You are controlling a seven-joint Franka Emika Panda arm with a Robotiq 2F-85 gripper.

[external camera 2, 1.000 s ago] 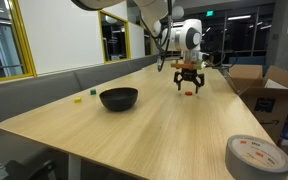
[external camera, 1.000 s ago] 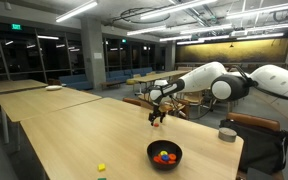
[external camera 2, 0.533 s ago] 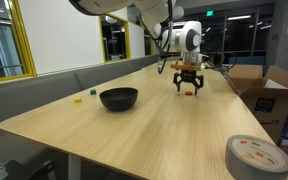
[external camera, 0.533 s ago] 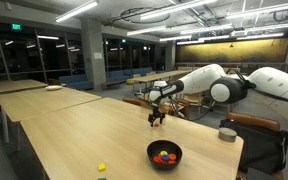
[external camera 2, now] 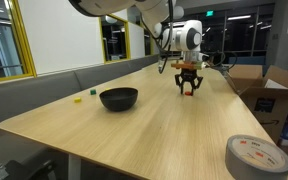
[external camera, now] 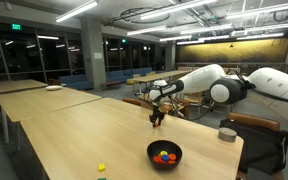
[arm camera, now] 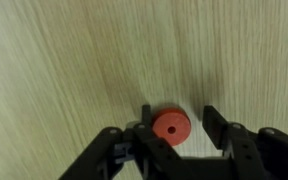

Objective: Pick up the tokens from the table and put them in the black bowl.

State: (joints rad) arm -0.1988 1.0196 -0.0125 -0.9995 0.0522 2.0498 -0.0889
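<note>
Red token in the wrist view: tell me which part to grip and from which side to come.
Grip the red token across its round rim, coming straight down from above. It lies flat on the table as a low disc, so only its edge gives opposing faces. The hand straddles it with jaws open, and the token sits nearer one finger, so probably centre it before closing.

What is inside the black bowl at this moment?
In an exterior view, the black bowl holds a small heap of tokens, orange-red with some blue. The near wall covers the lower part of the heap, so their number cannot be told.
</note>
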